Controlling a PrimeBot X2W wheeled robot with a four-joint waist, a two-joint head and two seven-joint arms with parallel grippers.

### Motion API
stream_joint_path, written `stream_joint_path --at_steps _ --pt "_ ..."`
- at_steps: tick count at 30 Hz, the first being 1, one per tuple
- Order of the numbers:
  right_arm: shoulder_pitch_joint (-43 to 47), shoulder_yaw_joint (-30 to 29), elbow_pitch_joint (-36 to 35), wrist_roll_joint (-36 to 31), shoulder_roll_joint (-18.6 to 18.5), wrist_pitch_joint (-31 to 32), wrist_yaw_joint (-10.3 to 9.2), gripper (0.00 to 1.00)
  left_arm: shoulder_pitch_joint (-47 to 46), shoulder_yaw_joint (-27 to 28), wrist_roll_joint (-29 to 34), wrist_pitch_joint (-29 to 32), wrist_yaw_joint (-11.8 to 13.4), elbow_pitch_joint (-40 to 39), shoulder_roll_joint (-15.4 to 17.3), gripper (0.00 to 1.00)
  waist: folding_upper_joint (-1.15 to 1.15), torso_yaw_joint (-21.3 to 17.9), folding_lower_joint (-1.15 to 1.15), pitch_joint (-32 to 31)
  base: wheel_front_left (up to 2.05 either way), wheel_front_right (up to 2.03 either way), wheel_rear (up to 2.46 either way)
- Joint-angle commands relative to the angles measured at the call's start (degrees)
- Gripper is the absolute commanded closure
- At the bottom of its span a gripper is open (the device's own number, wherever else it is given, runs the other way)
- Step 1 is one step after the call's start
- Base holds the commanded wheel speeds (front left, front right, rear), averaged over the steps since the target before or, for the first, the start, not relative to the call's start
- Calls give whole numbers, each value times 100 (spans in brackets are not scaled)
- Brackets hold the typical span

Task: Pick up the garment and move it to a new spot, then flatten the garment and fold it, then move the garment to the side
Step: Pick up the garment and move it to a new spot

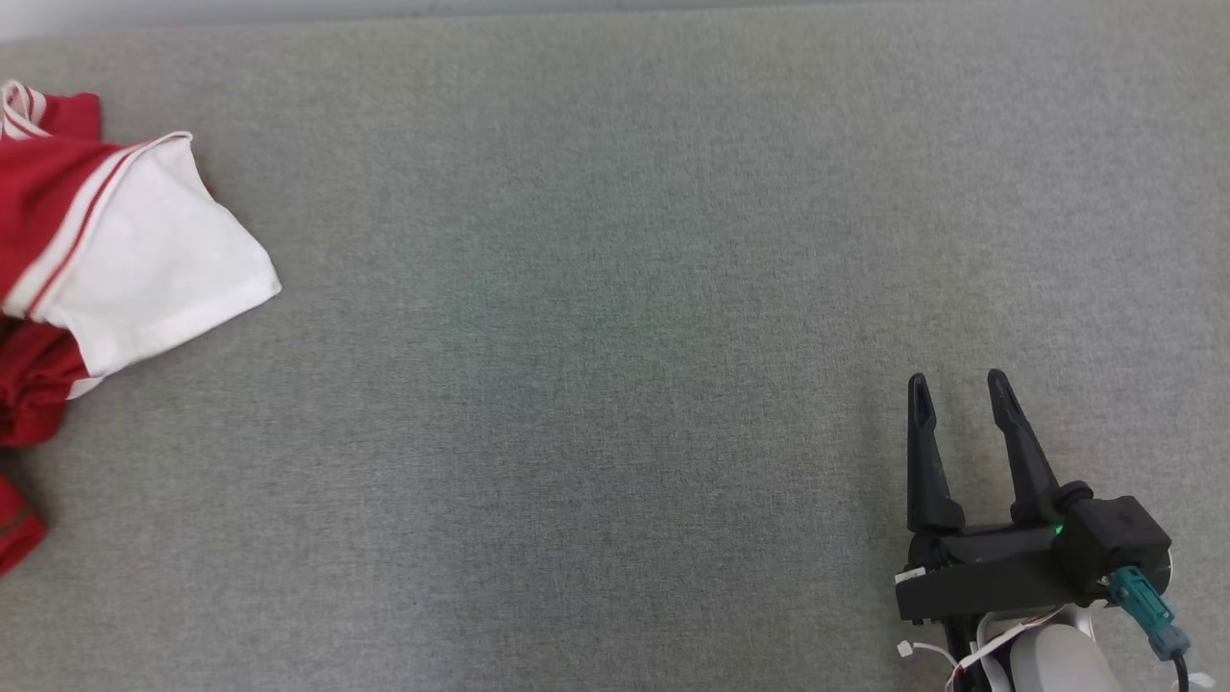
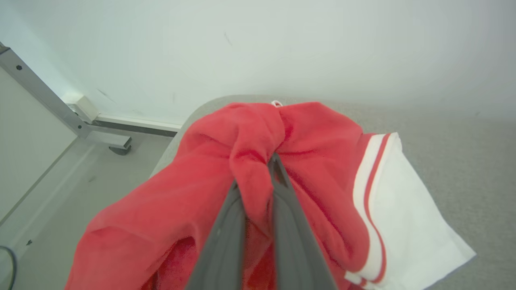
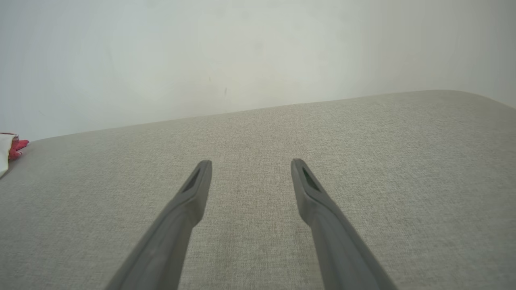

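The garment (image 1: 115, 259) is red with a white panel and red-white striped trim; it lies bunched at the far left of the grey surface, partly cut off by the head view's edge. In the left wrist view my left gripper (image 2: 258, 173) is shut on a raised fold of the red garment (image 2: 314, 169), cloth pinched between its two dark fingers. My right gripper (image 1: 961, 384) is at the lower right of the head view, open, with nothing between its fingers (image 3: 193, 193) and far from the garment. A small bit of the garment (image 3: 10, 147) shows at the right wrist view's left edge.
The grey fabric surface (image 1: 615, 365) spreads wide between the garment and my right gripper. In the left wrist view the surface's rounded corner ends near the garment, with floor (image 2: 60, 193), a metal frame (image 2: 48, 104) and a pale wall beyond.
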Motion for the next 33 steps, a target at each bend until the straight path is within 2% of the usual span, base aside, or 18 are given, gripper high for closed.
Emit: stream_joint_path --at_steps 1,8,16,20,25,29,30,33 --pt "47 8 12 26 17 -4 20 0 -141 12 18 -168 17 -50 38 100 0 73 0 -123 0 0 0" --pt "156 47 147 143 16 -3 20 0 -742 -166 348 -932 18 -600 46 100 0 128 0 -553 0 0 0" --pt "314 166 255 360 15 -4 20 0 -1165 -388 600 -998 46 -1545 -177 100 0 -136 0 -931 0 0 0" --pt "426 174 277 452 16 -4 20 0 -1212 -511 494 -783 83 -2220 -468 100 0 -399 0 -1080 0 0 0" --pt "546 210 301 506 16 -4 20 0 -933 -701 358 -514 256 -3056 -896 100 0 -777 0 -1200 0 0 0" --pt "611 207 281 503 18 -4 20 0 -585 -891 245 -390 455 -3574 -1284 100 0 -1030 0 -1230 0 0 0" --pt "636 212 277 504 16 -4 20 0 -330 -1047 190 -338 517 -3766 -1489 100 0 -1119 0 -1231 0 0 0" --pt "669 223 263 499 17 -4 20 0 111 -1269 137 -293 600 -3891 -1717 100 0 -1221 0 -1222 0 0 0"
